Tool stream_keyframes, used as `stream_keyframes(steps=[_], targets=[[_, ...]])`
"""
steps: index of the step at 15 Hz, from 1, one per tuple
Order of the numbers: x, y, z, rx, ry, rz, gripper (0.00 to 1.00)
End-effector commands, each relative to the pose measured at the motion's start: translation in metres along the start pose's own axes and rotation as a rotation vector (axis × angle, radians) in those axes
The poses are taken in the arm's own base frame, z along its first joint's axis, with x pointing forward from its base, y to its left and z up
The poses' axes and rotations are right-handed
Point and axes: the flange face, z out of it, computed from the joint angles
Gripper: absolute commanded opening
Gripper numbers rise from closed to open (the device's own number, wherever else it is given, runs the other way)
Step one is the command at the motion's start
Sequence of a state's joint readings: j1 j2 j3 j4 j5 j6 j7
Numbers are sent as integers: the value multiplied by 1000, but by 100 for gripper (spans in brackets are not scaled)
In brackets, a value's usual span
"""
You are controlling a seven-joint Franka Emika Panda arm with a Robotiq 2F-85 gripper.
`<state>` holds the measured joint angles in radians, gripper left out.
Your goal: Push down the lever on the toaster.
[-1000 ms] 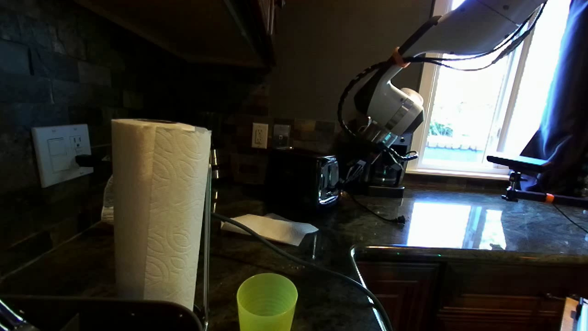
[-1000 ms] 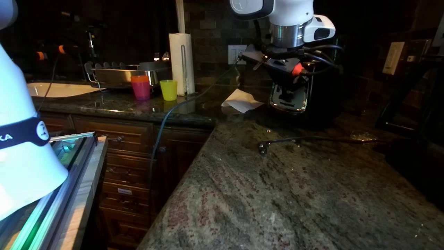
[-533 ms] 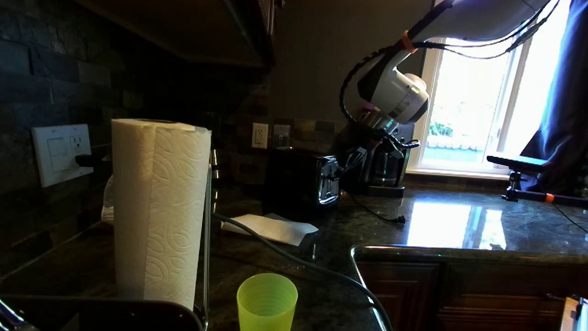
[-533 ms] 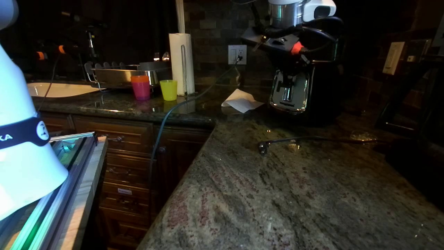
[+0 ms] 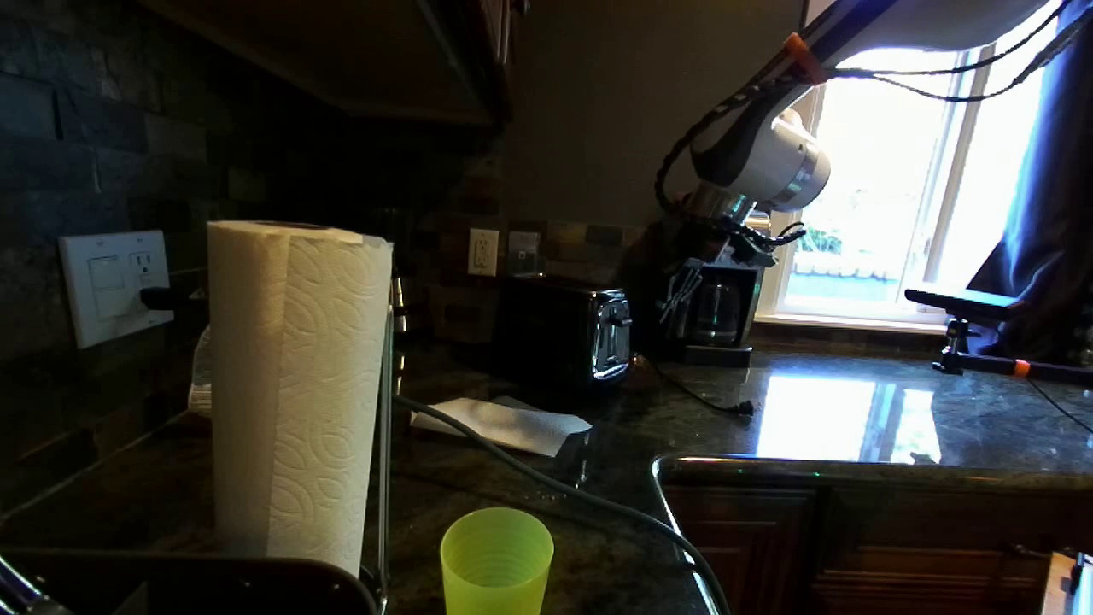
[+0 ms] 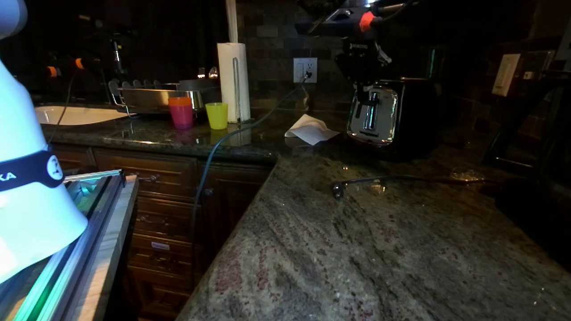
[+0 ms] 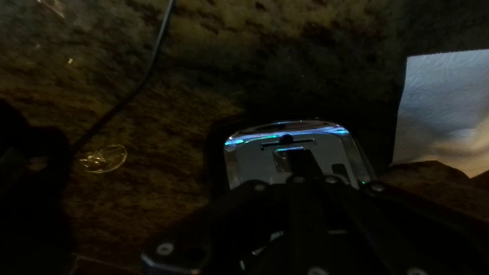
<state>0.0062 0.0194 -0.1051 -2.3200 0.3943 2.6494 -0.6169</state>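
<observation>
The black toaster [image 5: 555, 333] stands on the dark counter. Its silver end panel also shows in an exterior view [image 6: 384, 119] and in the wrist view [image 7: 250, 162]. The toaster's black lever [image 5: 621, 322] sticks out from the upper part of that panel. My gripper [image 5: 669, 311] is in front of the panel, with a gap between its tips and the lever. It also shows in an exterior view [image 6: 363, 90]. In the wrist view the gripper [image 7: 303, 162] has its fingers together, dark against the panel, with nothing seen between them. There the lever cannot be told from the dark fingers.
A coffee maker [image 5: 716, 312] stands behind the gripper. A loose cord plug [image 5: 745, 408] and a paper sheet [image 5: 512, 424] lie near the toaster. A paper towel roll [image 5: 290, 393], a yellow-green cup [image 5: 497, 564] and a pink cup [image 6: 180, 113] stand on the counter.
My gripper has pulled back from the toaster panel and its tips have left the lever area. The arm has risen and swung toward the window. The toaster has not moved.
</observation>
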Motion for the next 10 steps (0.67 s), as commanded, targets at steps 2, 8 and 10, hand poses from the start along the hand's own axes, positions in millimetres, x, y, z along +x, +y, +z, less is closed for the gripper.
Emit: stream_keyframes(steps=[2, 8, 10], targets=[[-25, -7, -22, -81, -90, 34, 0], [-39, -35, -44, -16, -175, 54, 26], [-42, -46, -51, 13, -208, 64, 33]])
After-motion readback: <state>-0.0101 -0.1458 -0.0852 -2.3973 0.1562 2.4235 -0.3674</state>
